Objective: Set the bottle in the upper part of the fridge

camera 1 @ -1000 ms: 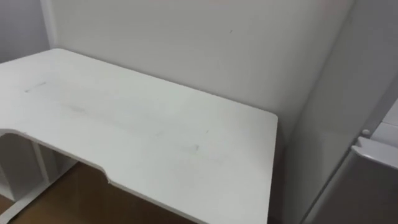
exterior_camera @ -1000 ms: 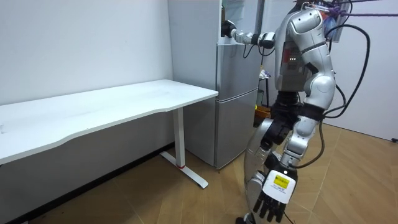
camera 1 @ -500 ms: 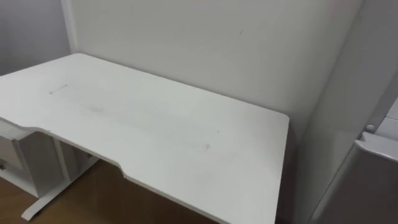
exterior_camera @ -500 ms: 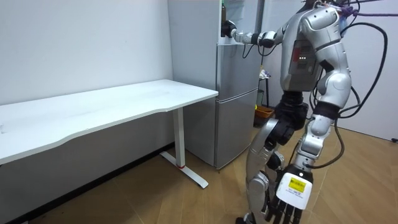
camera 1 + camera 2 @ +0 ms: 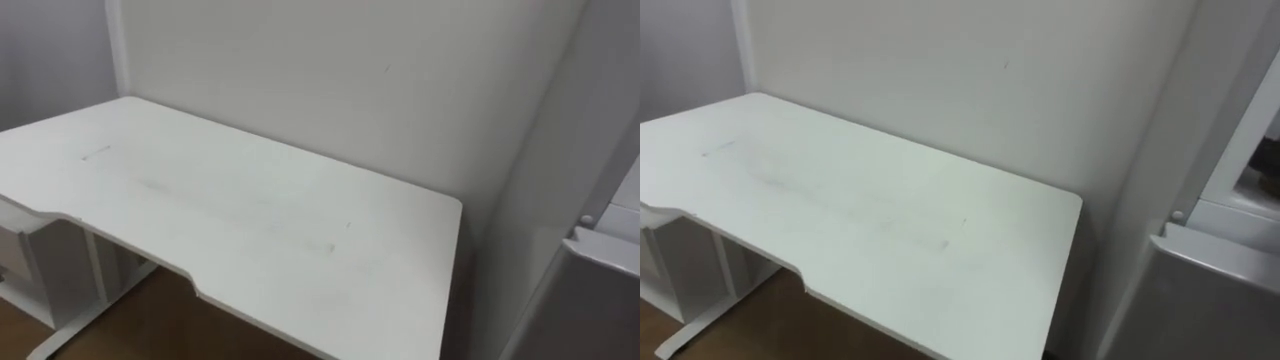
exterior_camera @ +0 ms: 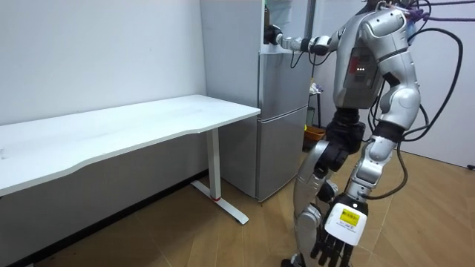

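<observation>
Two hands are on record in the room view. The right hand (image 6: 274, 35) is raised at shoulder height on an outstretched arm. It sits at the front of the fridge (image 6: 282, 119), on its upper part, just above the line where the lower door begins. Its fingers are too small and dark to read, so I cannot tell whether they are apart, together or clamped on anything. The left hand (image 6: 338, 239) hangs at the robot's side, low over the wooden floor (image 6: 223, 237). Its fingers are loose, point downward and hold nothing.

Bottle: position cannot be confirmed. A pale greenish shape (image 6: 268, 11) stands just above the right hand at the edge of the upper compartment, but it is too small to identify. The bottle's colour, cap and fill therefore go unrecorded.

The robot stands upright on the floor directly before the fridge, at the room view's right, beyond the table's right end.

Table (image 5: 250, 215): white top with a shallow cut-out in the near edge. Its far edge runs along the pale wall (image 5: 330, 70), and its right edge lies just beside the fridge's grey side. Faint scuffs mark the top toward the right edge. A white unit (image 5: 25, 265) sits beneath the left end. The top corner of the fridge's lower door shows at the right edge of both eye views.
</observation>
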Controlling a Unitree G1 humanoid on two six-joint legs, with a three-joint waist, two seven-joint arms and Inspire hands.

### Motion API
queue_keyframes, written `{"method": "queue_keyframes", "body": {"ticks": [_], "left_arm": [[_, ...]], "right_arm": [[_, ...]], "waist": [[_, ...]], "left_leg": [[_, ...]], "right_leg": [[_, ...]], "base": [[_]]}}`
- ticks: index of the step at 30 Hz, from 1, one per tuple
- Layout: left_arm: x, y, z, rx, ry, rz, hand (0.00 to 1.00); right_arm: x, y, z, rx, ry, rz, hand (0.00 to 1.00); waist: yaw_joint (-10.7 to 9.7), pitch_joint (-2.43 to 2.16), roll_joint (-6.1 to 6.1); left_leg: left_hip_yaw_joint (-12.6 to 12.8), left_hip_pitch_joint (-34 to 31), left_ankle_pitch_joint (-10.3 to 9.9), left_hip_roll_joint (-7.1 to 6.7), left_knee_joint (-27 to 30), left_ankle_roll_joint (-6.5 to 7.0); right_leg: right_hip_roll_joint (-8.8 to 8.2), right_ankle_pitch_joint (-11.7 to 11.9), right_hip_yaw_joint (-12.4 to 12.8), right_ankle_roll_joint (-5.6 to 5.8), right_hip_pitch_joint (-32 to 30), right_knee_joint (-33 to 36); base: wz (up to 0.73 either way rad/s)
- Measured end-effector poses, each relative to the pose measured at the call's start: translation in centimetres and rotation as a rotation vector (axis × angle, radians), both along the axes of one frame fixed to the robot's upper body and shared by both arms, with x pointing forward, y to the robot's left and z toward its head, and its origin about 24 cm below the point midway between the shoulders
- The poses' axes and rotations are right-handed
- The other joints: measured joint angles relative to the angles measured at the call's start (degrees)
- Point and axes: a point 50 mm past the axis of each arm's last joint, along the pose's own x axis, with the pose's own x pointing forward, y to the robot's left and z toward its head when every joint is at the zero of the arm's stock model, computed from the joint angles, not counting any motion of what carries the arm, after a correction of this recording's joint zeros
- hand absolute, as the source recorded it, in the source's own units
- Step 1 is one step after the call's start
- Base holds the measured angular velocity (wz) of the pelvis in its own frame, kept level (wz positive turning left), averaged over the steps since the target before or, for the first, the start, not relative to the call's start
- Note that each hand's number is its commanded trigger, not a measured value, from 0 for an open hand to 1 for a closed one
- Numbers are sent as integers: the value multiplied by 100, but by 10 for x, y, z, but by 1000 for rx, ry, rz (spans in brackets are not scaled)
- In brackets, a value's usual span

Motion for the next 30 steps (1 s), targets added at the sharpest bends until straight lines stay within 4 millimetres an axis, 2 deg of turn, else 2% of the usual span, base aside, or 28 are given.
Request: {"method": "queue_keyframes", "body": {"ticks": [6,12,18,22,30], "left_arm": [[-2,-1,-1,-11,7,2,0],[-17,-4,-2,-36,46,11,0],[-20,-8,-3,-44,52,22,0],[-20,-15,-7,-66,48,32,0],[-22,-21,-10,-97,60,39,0]], "right_arm": [[-1,-1,-7,41,15,64,0],[-1,7,-10,35,16,140,0],[0,15,-5,15,1,206,0],[-4,17,-5,11,-11,243,0],[-9,19,-5,-5,-19,279,0]], "waist": [[-16,14,-14],[-117,10,-12],[-268,-33,71],[-292,-22,124],[-401,-34,101]], "left_leg": [[57,269,-11,-2,-133,3],[102,468,-9,-14,-282,2],[90,508,-13,-15,-324,-5],[105,682,-11,-34,-427,-7],[129,846,-9,-73,-557,-3]], "right_leg": [[21,7,42,30,217,-138],[57,14,141,56,406,-259],[75,36,107,65,479,-323],[52,8,98,87,576,-341],[30,-13,100,120,667,-409]], "base": [[-1],[-2],[1],[0],[-1]]}}
